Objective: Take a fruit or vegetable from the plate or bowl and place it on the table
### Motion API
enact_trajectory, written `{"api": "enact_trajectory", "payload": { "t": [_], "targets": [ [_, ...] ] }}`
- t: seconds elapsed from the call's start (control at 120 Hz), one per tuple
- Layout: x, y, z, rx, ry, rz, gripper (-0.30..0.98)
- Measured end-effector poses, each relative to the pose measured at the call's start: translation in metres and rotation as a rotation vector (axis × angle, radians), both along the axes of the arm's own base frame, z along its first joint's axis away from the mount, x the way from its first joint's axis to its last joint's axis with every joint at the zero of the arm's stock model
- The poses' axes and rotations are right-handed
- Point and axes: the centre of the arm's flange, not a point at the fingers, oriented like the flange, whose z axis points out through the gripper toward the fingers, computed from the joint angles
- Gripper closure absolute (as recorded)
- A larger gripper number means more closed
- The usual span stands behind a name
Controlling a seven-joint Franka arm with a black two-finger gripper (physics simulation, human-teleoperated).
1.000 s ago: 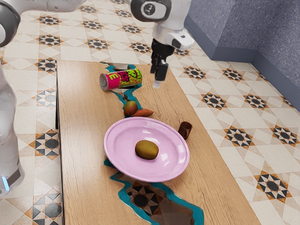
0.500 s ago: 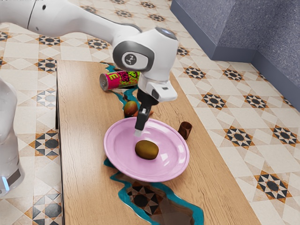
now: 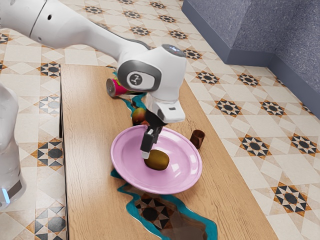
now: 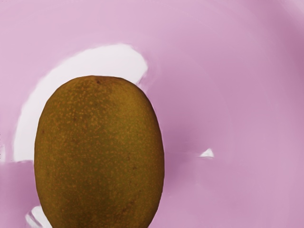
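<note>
From here I can't tell whether the gripper (image 3: 146, 153) is clenched. Just beside it, the kiwi (image 3: 158, 160) sits on the pink plate (image 3: 185, 159); best centre above, then squeeze across its narrower width.

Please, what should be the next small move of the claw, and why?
Probably a small shift toward the middle of the kiwi: in the exterior view, the claw is low over the plate, at the kiwi's end toward the view's left, not at its middle.
</note>
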Motion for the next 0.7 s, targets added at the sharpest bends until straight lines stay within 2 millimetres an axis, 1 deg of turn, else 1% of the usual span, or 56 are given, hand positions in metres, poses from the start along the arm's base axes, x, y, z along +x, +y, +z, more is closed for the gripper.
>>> {"api": "enact_trajectory", "payload": {
  "t": [0.108, 0.408, 0.542, 0.7],
  "targets": [
    [0.005, 0.002, -0.004, -0.006, -0.013, -0.005, 0.0],
    [0.024, 0.003, -0.032, -0.009, -0.015, -0.023, 0.0],
    [0.028, 0.004, -0.039, 0.005, -0.035, -0.034, 0.0],
    [0.03, 0.005, -0.042, 0.018, -0.059, -0.049, 0.02]
  ]
}}
